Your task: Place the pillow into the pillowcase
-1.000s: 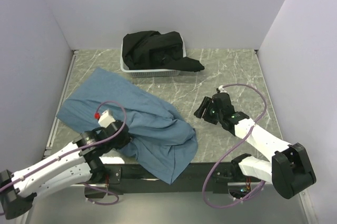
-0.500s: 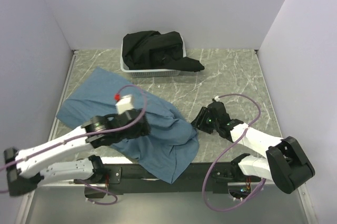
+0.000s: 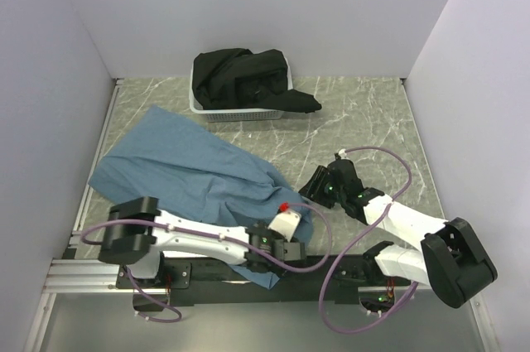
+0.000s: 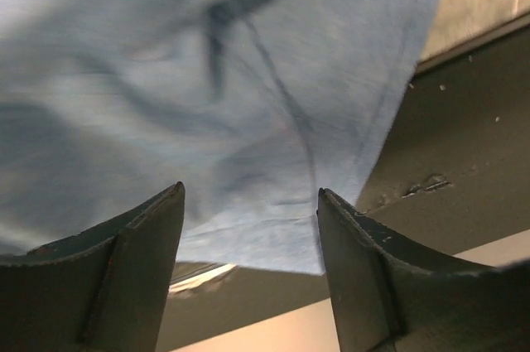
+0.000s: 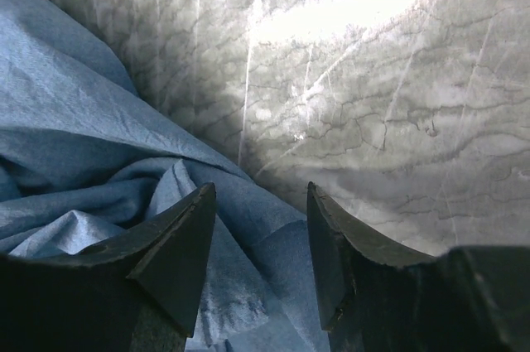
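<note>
The slate-blue pillowcase (image 3: 199,178) lies crumpled from the far left of the table to the near middle, and one corner hangs over the front edge. The pillow shows in no view. My left gripper (image 3: 286,257) is open at that front corner. In the left wrist view (image 4: 250,190) the pillowcase hem (image 4: 273,236) lies just beyond the fingertips, not held. My right gripper (image 3: 313,186) is open and empty at the pillowcase's right edge. In the right wrist view (image 5: 261,188) it hovers over the folded blue cloth (image 5: 99,170).
A white basket (image 3: 217,113) holding a black cloth (image 3: 248,79) stands at the back middle. A black rail (image 4: 464,145) runs along the table's front edge under the left gripper. Bare marble table (image 5: 373,79) lies to the right of the pillowcase.
My left arm has swung from the near left, over the pillowcase, to its front corner at the middle. My right gripper has moved a little left toward the pillowcase's edge.
</note>
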